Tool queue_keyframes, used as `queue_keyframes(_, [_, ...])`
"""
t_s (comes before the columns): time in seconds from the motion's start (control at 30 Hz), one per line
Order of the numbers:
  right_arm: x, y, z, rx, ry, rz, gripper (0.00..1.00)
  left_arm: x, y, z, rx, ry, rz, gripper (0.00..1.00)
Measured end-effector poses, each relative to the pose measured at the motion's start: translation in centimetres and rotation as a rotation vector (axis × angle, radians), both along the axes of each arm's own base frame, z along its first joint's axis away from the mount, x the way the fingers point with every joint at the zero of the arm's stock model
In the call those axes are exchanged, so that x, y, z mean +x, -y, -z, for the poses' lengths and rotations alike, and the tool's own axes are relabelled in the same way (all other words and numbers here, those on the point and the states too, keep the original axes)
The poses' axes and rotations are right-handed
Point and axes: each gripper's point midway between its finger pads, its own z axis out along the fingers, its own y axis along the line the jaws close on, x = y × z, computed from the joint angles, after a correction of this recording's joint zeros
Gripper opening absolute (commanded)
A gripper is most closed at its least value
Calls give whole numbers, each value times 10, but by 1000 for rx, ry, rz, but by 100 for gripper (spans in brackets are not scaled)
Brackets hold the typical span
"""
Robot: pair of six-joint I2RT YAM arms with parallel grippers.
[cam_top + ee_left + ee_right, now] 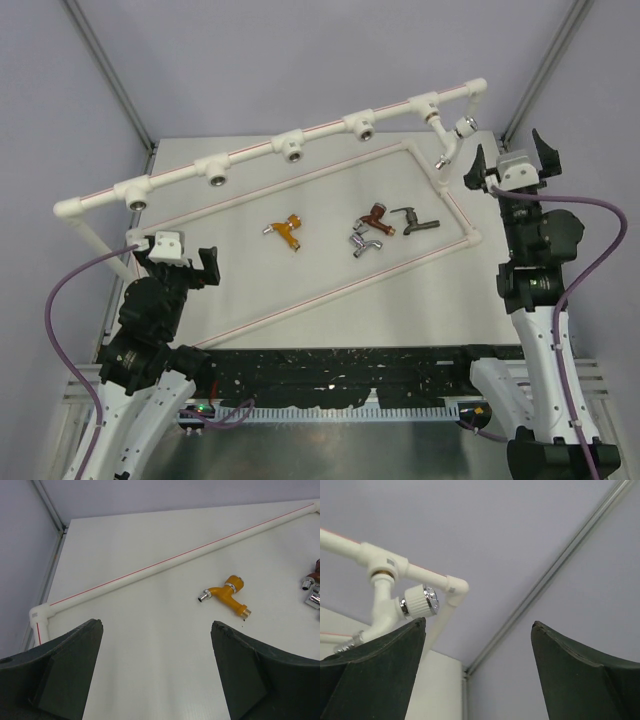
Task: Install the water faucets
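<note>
The white faucet (452, 140) hangs from the far-right tee of the white pipe frame (250, 152); in the right wrist view the white faucet (387, 605) is just left of my fingers. The orange-gold faucet (288, 231), copper-brown faucet (375, 215), chrome faucet (363, 242) and dark bronze-grey faucet (415, 220) lie loose on the table. My right gripper (510, 152) (479, 624) is open and empty beside the white faucet. My left gripper (178, 258) (156, 625) is open and empty near the left front; the orange-gold faucet (227, 592) lies ahead of it.
Several tee sockets (216, 180) with metal-ringed holes face forward along the raised rail. A low pipe loop (330, 290) (165, 565) lies on the table around the loose faucets. Enclosure posts (110, 70) stand at the back corners. A cable chain (340, 375) runs along the near edge.
</note>
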Motion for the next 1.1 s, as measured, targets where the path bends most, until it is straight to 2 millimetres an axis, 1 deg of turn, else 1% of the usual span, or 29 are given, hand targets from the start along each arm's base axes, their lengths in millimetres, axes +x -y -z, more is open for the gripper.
queue_keyframes(0.07, [0,4,0,-200,-22,72,90,0,0,0,0,0,0,94])
queue_keyframes(0.13, [3,1,4,-354,-42,104,91,0,0,0,0,0,0,94])
queue_keyframes(0.2, [8,-5,10,-507,-62,119,94,0,0,0,0,0,0,93])
queue_keyframes(0.33, [25,-21,24,-809,-92,167,95,0,0,0,0,0,1,93])
queue_keyframes(0.47, [43,-27,38,-1007,-122,211,95,0,0,0,0,0,2,93])
queue_keyframes(0.63, [50,-34,39,-1152,-105,246,94,0,1,0,0,0,5,93])
queue_keyframes(0.73, [60,-39,42,-1215,-100,252,92,0,1,0,0,0,5,93])
queue_keyframes(0.8, [70,-41,47,-1242,-113,250,88,0,1,0,0,0,5,93])
queue_keyframes(0.87, [77,-40,51,-1247,-133,253,81,0,1,0,0,0,5,93])
queue_keyframes(0.9, [80,-40,52,-1247,-142,253,73,0,1,0,0,0,5,93])
queue_keyframes(0.93, [83,-39,55,-1243,-152,255,70,0,1,0,0,0,5,93])
queue_keyframes(0.97, [86,-38,57,-1233,-160,258,63,0,1,0,0,0,5,93])
queue_keyframes(1.0, [88,-37,57,-1212,-163,263,58,0,1,0,0,1,5,93])
queue_keyframes(1.03, [89,-36,57,-1186,-169,267,49,0,1,0,0,0,5,93])
queue_keyframes(1.07, [90,-35,58,-1157,-176,264,42,0,1,0,0,0,5,93])
queue_keyframes(1.1, [90,-35,60,-1135,-182,258,40,0,1,0,0,0,5,93])
